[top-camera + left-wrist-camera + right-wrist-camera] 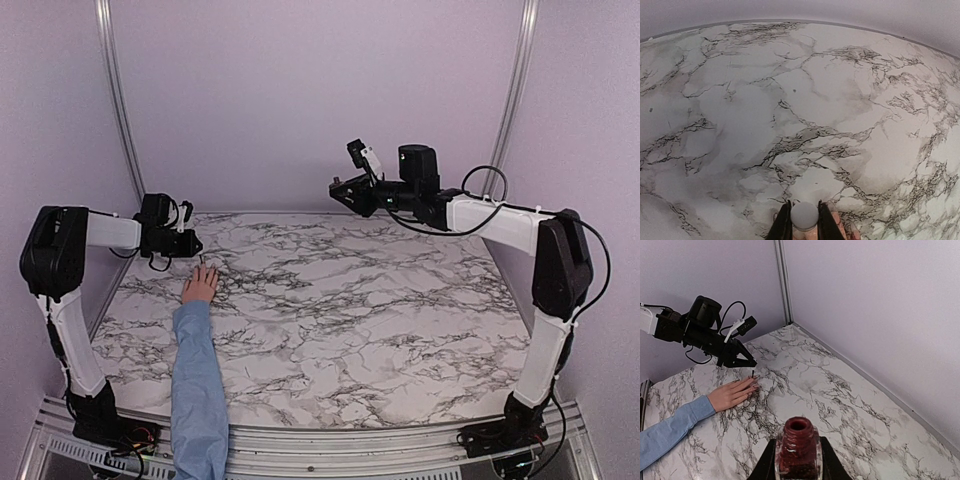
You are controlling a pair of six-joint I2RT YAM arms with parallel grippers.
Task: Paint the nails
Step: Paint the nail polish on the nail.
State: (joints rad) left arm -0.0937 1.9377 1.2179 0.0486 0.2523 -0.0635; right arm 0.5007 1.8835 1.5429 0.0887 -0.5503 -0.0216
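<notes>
**Top view.** The hand (200, 286) lies flat on the worktop (340, 300) at about 9 o'clock, and its blue sleeve (199, 380) runs down toward 7. The left pincer (195, 245) hangs just beyond the hand's far end, at its 12 o'clock. Whether anything touches cannot be told from here. The right pincer (338, 190) is held high at 1 o'clock, well apart from the hand.

**Left wrist view.** At 6 o'clock the jaws are clamped on a round white cap (804, 216). Pink finger ends show just beside it at 5 o'clock, below the pincer. The cap hides whatever hangs under it.

**Right wrist view.** At 6 o'clock the right pincer grips an open bottle (799, 442) of dark red polish, held upright. At 9 o'clock a thin brush (753, 373) points down from the left pincer. Its tip is right over the nails (754, 384) at the far end of the hand. They are too small to tell apart, and whether a gap remains cannot be seen.

The step looks like laying polish on one nail. To do it well:
- The brush should come down gently, only until the bristles just bend.
- The stroke should then run along the finger from the base of the nail to its tip, staying off the skin.
- The bottle should be kept level, ready for another dip.
</notes>
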